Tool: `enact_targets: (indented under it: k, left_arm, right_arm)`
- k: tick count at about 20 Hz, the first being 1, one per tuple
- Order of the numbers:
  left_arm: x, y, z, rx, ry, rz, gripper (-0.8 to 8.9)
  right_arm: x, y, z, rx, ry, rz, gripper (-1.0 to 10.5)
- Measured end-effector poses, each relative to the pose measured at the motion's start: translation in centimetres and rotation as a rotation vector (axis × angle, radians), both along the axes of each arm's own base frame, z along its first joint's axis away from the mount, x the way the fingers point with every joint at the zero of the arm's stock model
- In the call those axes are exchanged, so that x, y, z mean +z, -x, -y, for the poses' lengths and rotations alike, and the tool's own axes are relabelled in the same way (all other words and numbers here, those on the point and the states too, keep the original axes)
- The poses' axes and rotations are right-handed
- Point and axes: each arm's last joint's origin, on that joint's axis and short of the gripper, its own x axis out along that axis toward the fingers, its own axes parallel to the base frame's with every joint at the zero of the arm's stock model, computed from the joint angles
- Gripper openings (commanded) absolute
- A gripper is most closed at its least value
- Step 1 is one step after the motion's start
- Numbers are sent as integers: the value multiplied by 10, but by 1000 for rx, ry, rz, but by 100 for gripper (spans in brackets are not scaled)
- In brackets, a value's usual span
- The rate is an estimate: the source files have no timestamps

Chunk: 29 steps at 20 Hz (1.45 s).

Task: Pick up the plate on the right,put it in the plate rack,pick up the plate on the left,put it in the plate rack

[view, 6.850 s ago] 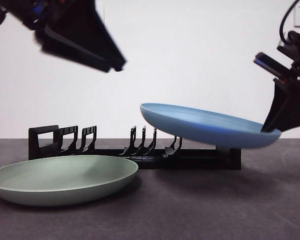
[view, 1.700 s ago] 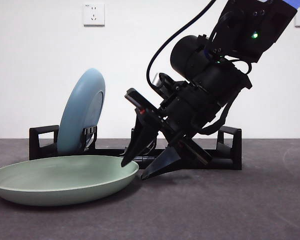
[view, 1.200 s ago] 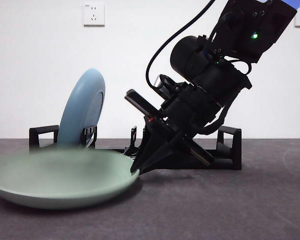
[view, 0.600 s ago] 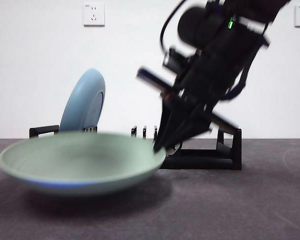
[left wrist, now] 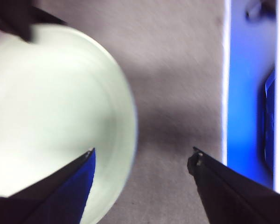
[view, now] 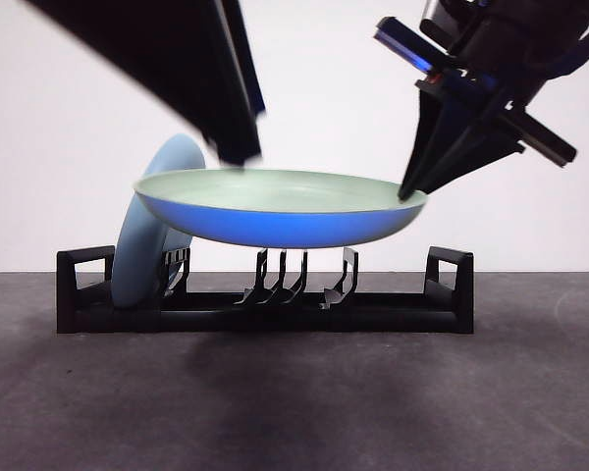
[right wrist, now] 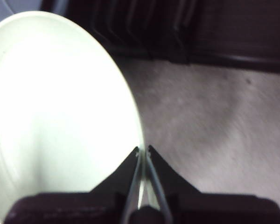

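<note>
We see the right gripper (right wrist: 143, 150) pinched nearly closed on the rim of the green plate (view: 275, 186), one jaw above the lip and one below, with only the thin edge of the plate between the tips. In the front view this gripper (view: 408, 192) comes down from about 1 o'clock and bites the plate's rim at the plate's 3 o'clock edge. The plate hangs roughly level in the air, clear of the table (view: 294, 392), its underside showing bluish, and it sits above and in front of the plate rack (view: 265, 306). In the right wrist view the pale plate (right wrist: 60, 107) fills about the left half of the frame and the dark rack (right wrist: 177, 28) lies beyond it. The left gripper (left wrist: 142, 158) has its jaws spread wide and holds nothing; one jaw overlaps the plate (left wrist: 51, 116) in its view, the other is over bare table. In the front view its arm (view: 177, 69) is a large dark blurred shape at about 11 o'clock, its tip just above the plate's far rim. The blue plate (view: 152, 245) stands tilted on edge in the rack near the 9 o'clock end, leaning against the dividers there.
</note>
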Motion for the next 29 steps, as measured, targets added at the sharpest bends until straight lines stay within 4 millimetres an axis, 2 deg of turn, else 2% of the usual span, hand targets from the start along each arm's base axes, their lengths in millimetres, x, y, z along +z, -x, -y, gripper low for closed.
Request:
enact_targets:
  k: [2, 4, 5, 6, 8, 15, 16, 19, 24, 26, 29]
  left_arm:
    - [-12, -3, 8, -12, -57, -8, 274]
    - [-21, -6, 14, -12, -88, -16, 263]
    - [-22, -7, 15, -12, -89, -8, 208]
    - [-22, -8, 17, -15, -79, 3, 107]
    - [-20, -9, 20, -14, -50, 36, -3]
    - [-17, -13, 21, -5, -32, 71, -8]
    - [-16, -13, 21, -4, -29, 72, -8]
    - [-16, -13, 21, -15, -14, 48, -8]
    - [-14, -17, 27, -32, 103, -35, -8]
    - [-11, -27, 26, 0, 197, -101, -8]
    - [-4, -57, 20, 100, 400, -190, -8]
  right_arm:
    - [5, 4, 3, 6, -4, 5, -12]
    - [13, 9, 5, 31, -38, 19, -12]
    - [15, 11, 6, 39, -45, 24, -12]
    - [15, 12, 6, 40, -43, 19, -12]
    - [15, 14, 7, 43, -36, 8, -12]
    - [20, 18, 13, 27, -22, 20, -1]
    - [22, 20, 14, 27, -21, 29, 28]
    - [31, 24, 20, 34, -36, 78, 259]
    - [58, 35, 46, -126, 28, 260, 265]
    - [73, 45, 57, -218, 67, 371, 251]
    - [91, 62, 71, -322, 125, 499, 249]
